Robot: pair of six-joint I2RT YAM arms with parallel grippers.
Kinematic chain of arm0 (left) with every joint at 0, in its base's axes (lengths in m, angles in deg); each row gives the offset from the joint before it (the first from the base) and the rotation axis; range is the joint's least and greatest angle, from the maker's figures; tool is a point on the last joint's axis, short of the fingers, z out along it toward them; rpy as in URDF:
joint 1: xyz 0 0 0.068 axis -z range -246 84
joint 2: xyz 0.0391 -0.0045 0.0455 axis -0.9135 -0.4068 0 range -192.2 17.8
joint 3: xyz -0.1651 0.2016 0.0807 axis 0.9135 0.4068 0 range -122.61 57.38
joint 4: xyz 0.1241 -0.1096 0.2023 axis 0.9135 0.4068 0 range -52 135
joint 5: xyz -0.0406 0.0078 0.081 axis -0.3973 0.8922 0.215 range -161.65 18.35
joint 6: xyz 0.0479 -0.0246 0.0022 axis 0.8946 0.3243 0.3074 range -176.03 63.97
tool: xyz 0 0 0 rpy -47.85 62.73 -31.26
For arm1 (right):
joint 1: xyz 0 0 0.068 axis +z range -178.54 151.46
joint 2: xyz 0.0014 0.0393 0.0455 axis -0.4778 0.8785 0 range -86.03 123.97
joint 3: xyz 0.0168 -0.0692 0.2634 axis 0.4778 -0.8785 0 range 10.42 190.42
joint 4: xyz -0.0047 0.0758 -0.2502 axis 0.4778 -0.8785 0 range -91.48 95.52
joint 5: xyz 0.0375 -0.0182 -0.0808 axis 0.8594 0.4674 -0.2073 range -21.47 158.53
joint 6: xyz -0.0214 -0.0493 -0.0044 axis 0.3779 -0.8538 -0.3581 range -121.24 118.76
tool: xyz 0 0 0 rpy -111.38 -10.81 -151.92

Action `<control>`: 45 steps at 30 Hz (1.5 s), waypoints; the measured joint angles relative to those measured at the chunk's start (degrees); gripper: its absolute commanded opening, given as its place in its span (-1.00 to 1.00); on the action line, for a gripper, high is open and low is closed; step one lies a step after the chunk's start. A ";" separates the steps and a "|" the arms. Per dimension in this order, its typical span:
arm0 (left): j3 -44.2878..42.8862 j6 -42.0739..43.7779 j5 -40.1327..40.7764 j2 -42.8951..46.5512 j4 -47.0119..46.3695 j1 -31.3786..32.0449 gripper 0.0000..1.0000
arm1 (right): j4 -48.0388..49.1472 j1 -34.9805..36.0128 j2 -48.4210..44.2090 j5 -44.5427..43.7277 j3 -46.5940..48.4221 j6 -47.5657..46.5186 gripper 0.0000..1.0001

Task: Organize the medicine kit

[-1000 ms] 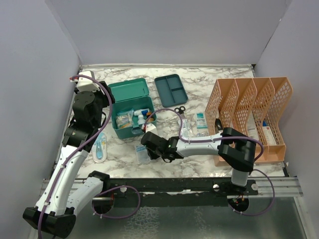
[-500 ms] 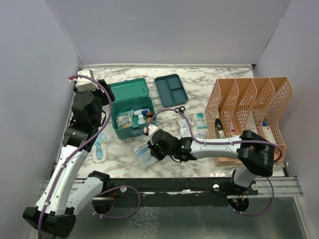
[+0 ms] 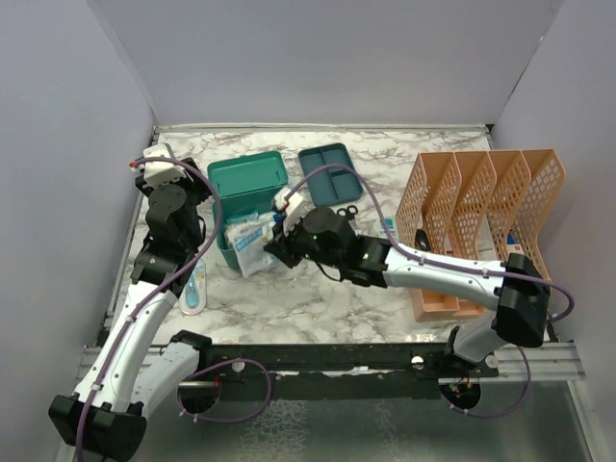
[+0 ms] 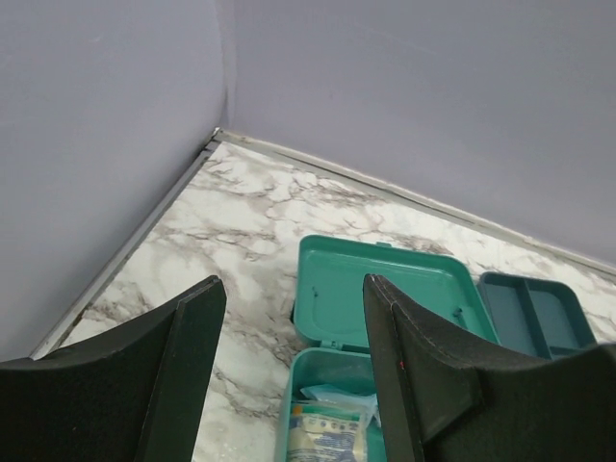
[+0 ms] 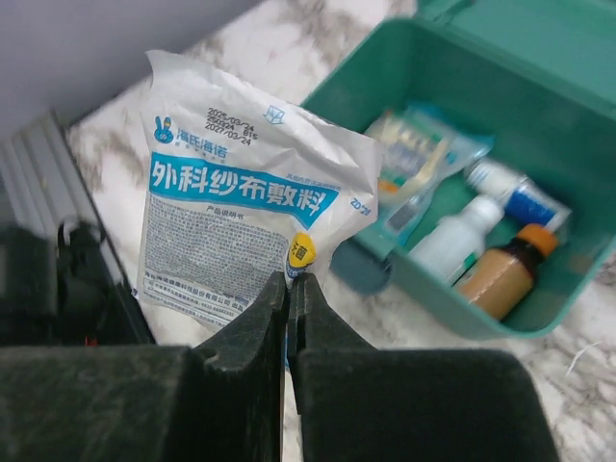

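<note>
A white marble-patterned worktop (image 3: pixel 318 308) carries an orange plastic mesh file rack (image 3: pixel 500 192) with upright slots on its right side. Black-handled scissors (image 3: pixel 347 210) lie left of the rack. A pale blue packaged item (image 3: pixel 195 286) lies near the left edge.

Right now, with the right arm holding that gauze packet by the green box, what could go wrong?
The right pincer grips the packet only by one edge, so it may slip or flop. The medicine kit already holds bottles and pouches, so the packet could snag on its rim or jostle them.
</note>
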 measured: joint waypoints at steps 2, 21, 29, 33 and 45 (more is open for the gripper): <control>1.64 0.00 2.25 0.46 -1.11 0.00 0.25 | -0.11 -2.14 0.74 -1.03 3.32 1.79 -0.98; 3.89 -3.76 3.74 -3.91 -3.28 -1.29 0.35 | -21.11 -7.56 30.38 -3.02 36.96 10.05 -0.98; 3.06 -6.62 1.70 -4.50 0.44 -2.05 0.35 | -25.86 -9.62 40.22 1.14 48.52 10.27 -0.98; 2.43 -6.86 1.38 -4.55 1.49 -2.34 0.35 | -28.17 -10.47 44.63 1.77 53.00 10.97 -0.99; 2.19 -6.97 -0.44 -5.22 2.47 -2.69 0.36 | -31.80 -11.47 45.97 6.10 53.86 11.89 -0.56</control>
